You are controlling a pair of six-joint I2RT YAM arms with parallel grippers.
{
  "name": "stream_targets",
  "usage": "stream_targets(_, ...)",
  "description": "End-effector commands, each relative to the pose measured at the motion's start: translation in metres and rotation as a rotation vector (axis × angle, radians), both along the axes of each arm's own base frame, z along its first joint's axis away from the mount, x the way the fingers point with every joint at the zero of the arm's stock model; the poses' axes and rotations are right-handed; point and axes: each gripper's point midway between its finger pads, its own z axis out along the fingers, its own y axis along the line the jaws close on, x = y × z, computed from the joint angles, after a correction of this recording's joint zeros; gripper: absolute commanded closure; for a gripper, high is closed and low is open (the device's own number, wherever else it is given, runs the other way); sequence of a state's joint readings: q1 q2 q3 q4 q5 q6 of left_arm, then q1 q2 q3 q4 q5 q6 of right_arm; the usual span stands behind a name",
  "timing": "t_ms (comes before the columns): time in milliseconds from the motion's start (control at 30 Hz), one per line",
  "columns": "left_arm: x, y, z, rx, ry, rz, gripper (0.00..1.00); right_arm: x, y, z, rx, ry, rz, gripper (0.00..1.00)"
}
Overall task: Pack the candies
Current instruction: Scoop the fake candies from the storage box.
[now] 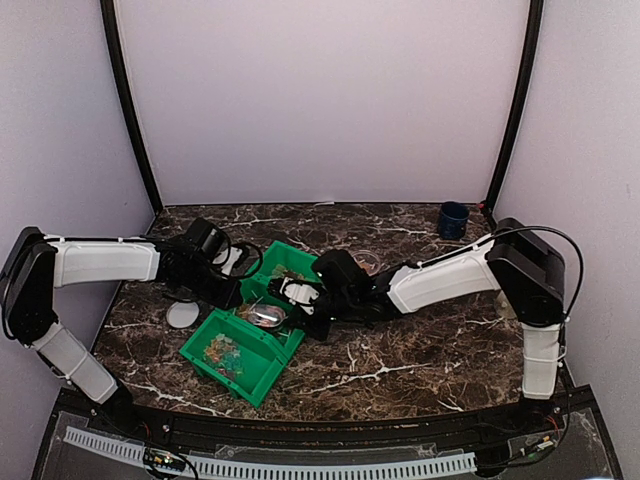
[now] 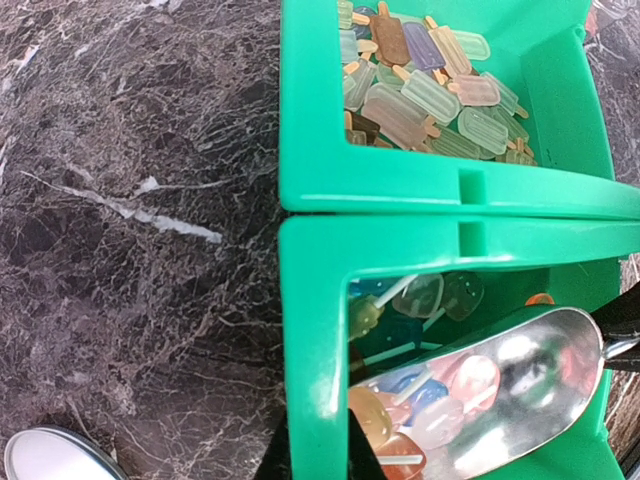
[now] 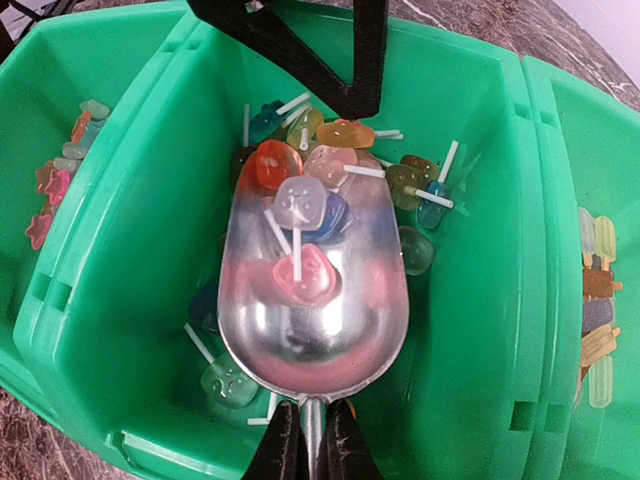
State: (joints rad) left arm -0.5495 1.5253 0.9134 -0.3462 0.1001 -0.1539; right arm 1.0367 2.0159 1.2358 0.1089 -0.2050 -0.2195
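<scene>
- Only the top camera took in the whole green bin. The flat whitish lid was seen on the tabletop just beside the bin's left side, and a dark blue cup stood at the far right corner.
- From above, the small mixed-colour candies were seen only as a speckle in the nearest compartment. Their shapes could not be told there.
- The popsicle-shaped candies, heaped in the end compartment, were shown clearly by the left wrist camera.
- The left tool was seen clamped on the bin's wall at the middle compartment, one jaw on each side.
- The right wrist camera alone looked straight down into the metal scoop. Its thin handle was pinched by the closed right tool.
- A few lollipop candies lay in the scoop's bowl, just ahead of the right tool.
- More lollipops lay loose around and under the scoop on the middle compartment's floor, just inside the wall gripped by the left tool.
- The small mixed-colour candies lay one compartment away, apart from both tools.
</scene>
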Motion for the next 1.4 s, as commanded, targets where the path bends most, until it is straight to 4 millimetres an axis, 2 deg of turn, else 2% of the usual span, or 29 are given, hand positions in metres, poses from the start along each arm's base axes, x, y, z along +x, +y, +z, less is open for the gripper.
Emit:
stream_targets(0,0.025,-0.032,0.068,-0.203,-0.174,-0.02,1.0,0.004,0.005,0.01,0.069,0.005,-0.03,1.0)
stream_targets(233,0.027,-0.027,0.065,-0.181,-0.176,-0.001,1.0,0.006,-0.006,0.017,0.141,-0.031,-0.068,1.0)
stream_targets(367,0.029,-0.024,0.065,-0.178,-0.175,0.015,1.0,0.008,-0.013,0.029,0.199,-0.063,-0.088,1.0)
stream_targets(667,0.031,-0.021,0.064,-0.175,-0.172,0.029,1.0,0.011,-0.025,0.041,0.224,-0.101,-0.118,1.0)
stream_targets(1033,0.031,-0.017,0.06,-0.165,-0.159,0.04,1.0,0.016,-0.051,0.079,0.26,-0.204,-0.185,1.0)
stream_targets(1267,0.031,-0.018,0.06,-0.169,-0.156,0.037,1.0,0.022,-0.079,0.101,0.278,-0.25,-0.26,1.0)
stream_targets(1367,0.031,-0.019,0.059,-0.173,-0.153,0.037,1.0,0.026,-0.096,0.121,0.311,-0.27,-0.302,1.0)
